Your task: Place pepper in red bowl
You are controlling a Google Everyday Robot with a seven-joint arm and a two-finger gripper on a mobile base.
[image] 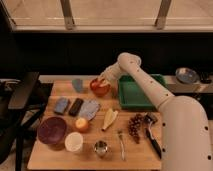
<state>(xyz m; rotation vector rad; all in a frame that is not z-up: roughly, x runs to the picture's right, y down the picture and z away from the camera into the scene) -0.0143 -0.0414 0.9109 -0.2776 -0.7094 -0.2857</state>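
The red bowl point(100, 89), small, round and orange-red, stands at the back middle of the wooden table point(55, 160). My gripper point(102, 81) is right over the bowl's rim, at the end of the white arm point(145, 82) that reaches in from the right. I cannot pick out the pepper as a separate shape. It is either hidden under the gripper or merged with the bowl's colour.
A green tray point(134, 96) sits just right of the bowl. In front lie a blue sponge, a dark brown block, a grey cloth point(90, 108), pale yellow pieces point(109, 118), a round orange fruit point(81, 124), a maroon bowl point(52, 130), a white cup point(74, 142), a metal cup point(101, 148), grapes point(135, 126) and a black-handled tool point(152, 135). A dark chair point(20, 97) stands at the left.
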